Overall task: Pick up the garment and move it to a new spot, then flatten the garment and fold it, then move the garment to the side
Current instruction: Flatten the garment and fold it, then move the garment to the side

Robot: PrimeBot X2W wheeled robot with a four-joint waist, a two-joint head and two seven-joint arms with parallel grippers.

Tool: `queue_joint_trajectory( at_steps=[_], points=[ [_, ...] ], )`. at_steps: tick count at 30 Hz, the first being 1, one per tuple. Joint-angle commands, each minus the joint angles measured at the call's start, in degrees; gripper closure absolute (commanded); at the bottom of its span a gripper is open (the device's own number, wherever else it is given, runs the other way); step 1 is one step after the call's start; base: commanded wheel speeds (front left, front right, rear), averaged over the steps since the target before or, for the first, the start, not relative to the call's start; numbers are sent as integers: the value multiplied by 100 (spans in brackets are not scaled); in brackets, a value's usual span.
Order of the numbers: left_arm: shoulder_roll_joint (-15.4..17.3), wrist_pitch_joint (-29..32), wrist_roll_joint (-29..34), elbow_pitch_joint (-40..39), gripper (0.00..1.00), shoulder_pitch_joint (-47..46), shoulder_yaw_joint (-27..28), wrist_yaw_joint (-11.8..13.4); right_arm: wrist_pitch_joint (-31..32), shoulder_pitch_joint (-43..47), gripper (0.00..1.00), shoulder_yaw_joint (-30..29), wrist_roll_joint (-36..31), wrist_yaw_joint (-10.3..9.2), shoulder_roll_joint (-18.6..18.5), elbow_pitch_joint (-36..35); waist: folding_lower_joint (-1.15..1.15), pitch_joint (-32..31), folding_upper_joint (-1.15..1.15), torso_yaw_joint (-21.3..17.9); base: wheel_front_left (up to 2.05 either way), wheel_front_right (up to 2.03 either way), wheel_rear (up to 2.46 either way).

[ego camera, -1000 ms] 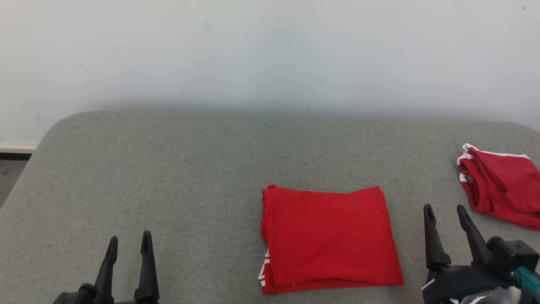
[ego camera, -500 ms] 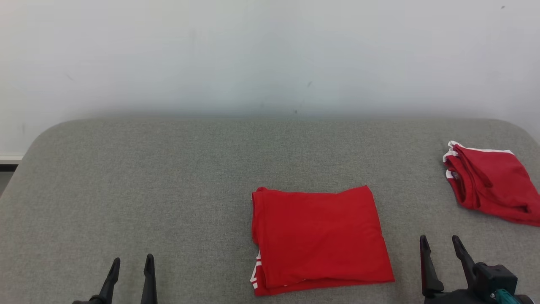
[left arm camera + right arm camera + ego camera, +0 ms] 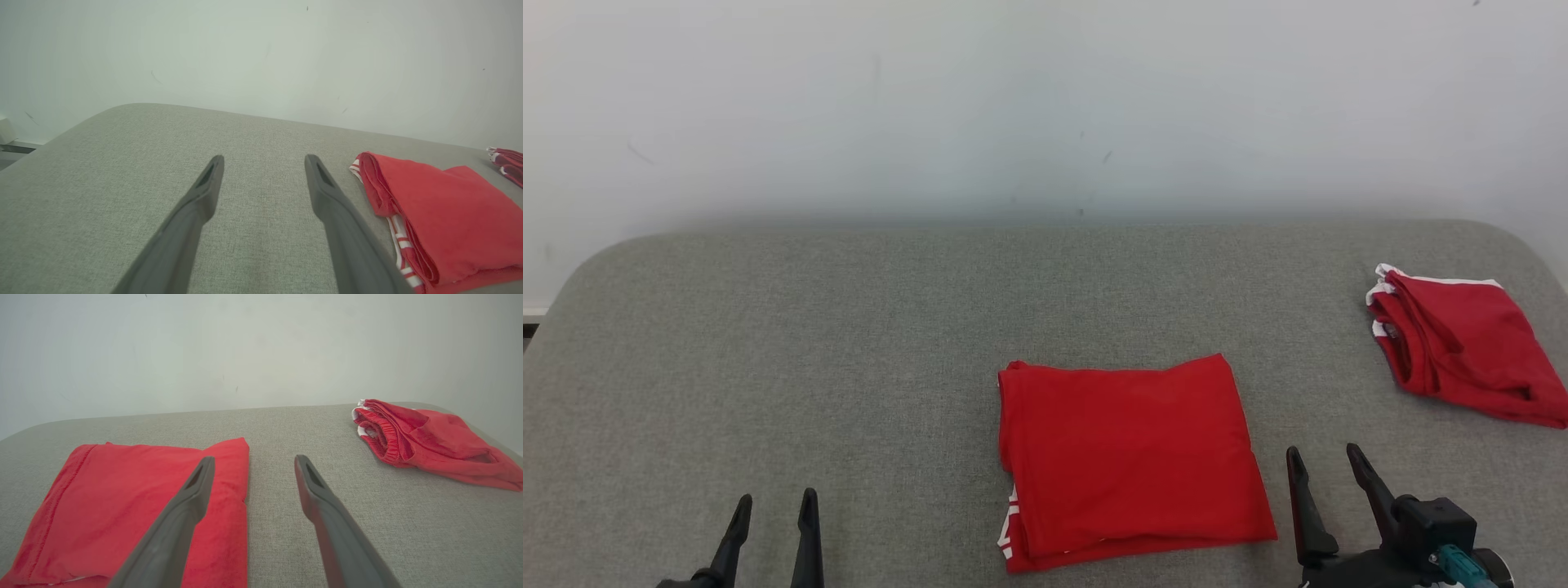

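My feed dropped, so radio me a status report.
Left gripper and right gripper: jaws open, empty. Folded red garment lies flat on grey surface between them. Second red garment far right, apart.

No readable text, label or number anywhere.
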Motion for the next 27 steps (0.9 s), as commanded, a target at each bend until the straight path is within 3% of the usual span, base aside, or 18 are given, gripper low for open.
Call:
queue_joint_trajectory(
  at_steps=[1, 18, 22, 27],
  points=[
    [22, -16, 3, -29, 0, -10, -11, -8, 25, 43, 0, 29, 23, -14, -6, -47, 0, 3, 0, 0, 0, 0, 0],
    [11, -16, -16, -26, 0, 5, -43, -10, 393, -33, 0, 142, 46, -14, -5, -88, 0, 33, 0, 41, 0, 0, 0],
    [0, -16, -20, -40, 0, -13, -62, -10, 1172, -300, 0, 129, 176, -14, -10, -124, 0, 60, 0, 53, 0, 0, 0],
    [-15, -16, 3, -21, 0, -103, -159, -10, 3044, -808, 0, 6, 309, -14, -13, -173, 0, 101, 0, 141, 0, 0, 0]
  ],
)
